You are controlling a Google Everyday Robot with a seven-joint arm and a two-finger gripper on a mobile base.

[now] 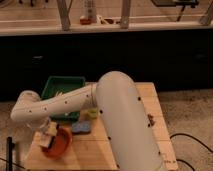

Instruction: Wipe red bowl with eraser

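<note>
The red bowl (61, 144) sits near the front left corner of the wooden table (125, 150). My gripper (50, 136) hangs over the bowl's left side at the end of the white arm (60, 106). A pale cream-tan block, the eraser (48, 142), shows at the gripper tip against the bowl's left inner rim. The arm covers part of the bowl's far edge.
A green rectangular tray (62, 90) stands at the table's back left. A blue-grey square pad (81, 128) lies right of the bowl, with a small yellow-green item (93, 113) behind it. A dark cabinet front runs behind the table. A black post (10, 150) stands at the left.
</note>
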